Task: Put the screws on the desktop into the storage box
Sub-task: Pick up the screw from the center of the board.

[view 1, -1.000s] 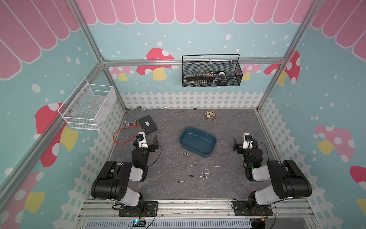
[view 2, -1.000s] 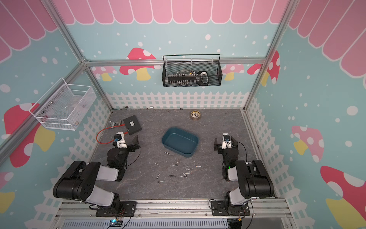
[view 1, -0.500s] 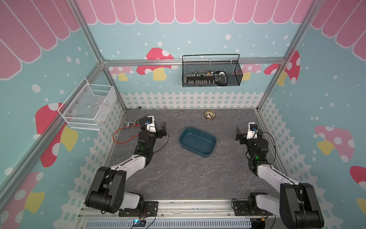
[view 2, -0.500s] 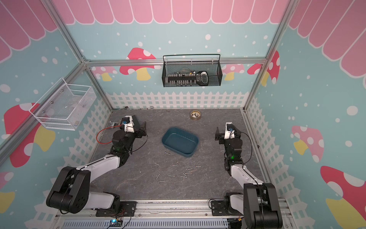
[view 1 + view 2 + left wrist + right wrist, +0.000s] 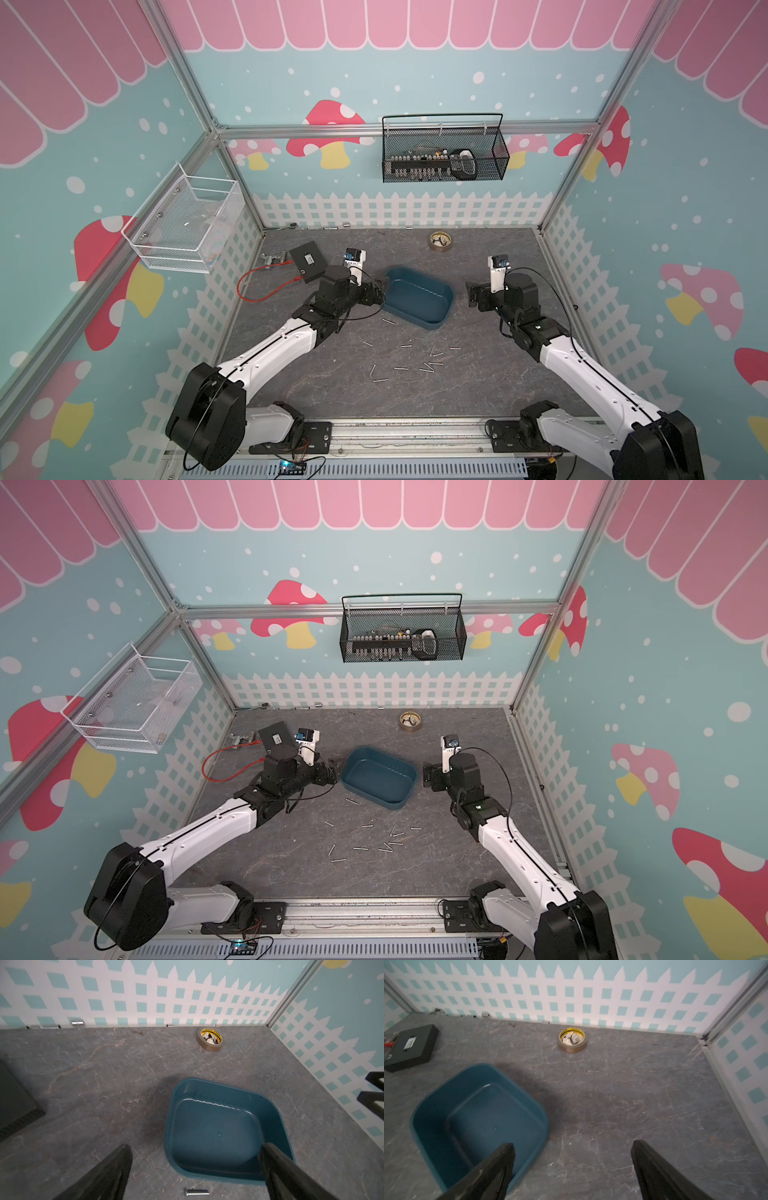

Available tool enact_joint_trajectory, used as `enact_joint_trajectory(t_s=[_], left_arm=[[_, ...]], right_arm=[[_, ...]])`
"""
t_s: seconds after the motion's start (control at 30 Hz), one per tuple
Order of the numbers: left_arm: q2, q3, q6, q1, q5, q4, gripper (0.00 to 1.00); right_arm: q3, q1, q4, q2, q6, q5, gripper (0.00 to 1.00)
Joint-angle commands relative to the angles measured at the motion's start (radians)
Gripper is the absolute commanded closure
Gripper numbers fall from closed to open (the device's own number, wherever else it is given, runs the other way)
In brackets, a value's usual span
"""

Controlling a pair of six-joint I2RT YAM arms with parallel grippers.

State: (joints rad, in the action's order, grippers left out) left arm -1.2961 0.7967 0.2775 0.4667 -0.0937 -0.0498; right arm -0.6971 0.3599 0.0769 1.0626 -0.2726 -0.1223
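- Dark teal plastic, the storage box (image 5: pixel 417 300) stands in the middle of the desktop (image 5: pixel 316 386) and is empty; no screw is in it yet.
- The screws (image 5: pixel 411 362) lie scattered on the desktop between the box and the arm bases, one just beside the box wall.
- The left gripper (image 5: pixel 196 1147) hangs at one end of the box, jaws spread wide, holding nothing.
- The right gripper (image 5: pixel 572 1144) hovers beside the opposite end, also released and empty.
- I judge this is the approach before the first pick. Next, one arm must go down to a single thin screw and pinch it precisely off the flat surface.
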Motion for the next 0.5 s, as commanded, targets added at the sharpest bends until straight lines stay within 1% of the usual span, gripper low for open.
enact_joint_trajectory(t_s=[0.0,0.1,0.17,0.37,0.47], left_arm=[[0.013,0.035,0.056,0.001,-0.103,0.137,0.01],[-0.003,0.056,0.044,0.001,-0.149,0.196,0.01],[-0.015,0.073,0.040,0.000,-0.171,0.239,0.01],[-0.024,0.068,0.044,-0.003,-0.251,0.292,0.01],[-0.011,0.044,0.063,-0.022,-0.311,0.287,0.01]], right_arm=[[-0.031,0.056,0.206,0.024,-0.052,-0.008,0.05],[-0.060,0.131,0.300,0.071,-0.058,-0.008,0.06],[-0.069,0.167,0.343,0.098,-0.075,-0.011,0.08],[-0.075,0.226,0.407,0.139,-0.104,0.019,0.15],[-0.083,0.248,0.448,0.171,-0.097,0.041,0.16]])
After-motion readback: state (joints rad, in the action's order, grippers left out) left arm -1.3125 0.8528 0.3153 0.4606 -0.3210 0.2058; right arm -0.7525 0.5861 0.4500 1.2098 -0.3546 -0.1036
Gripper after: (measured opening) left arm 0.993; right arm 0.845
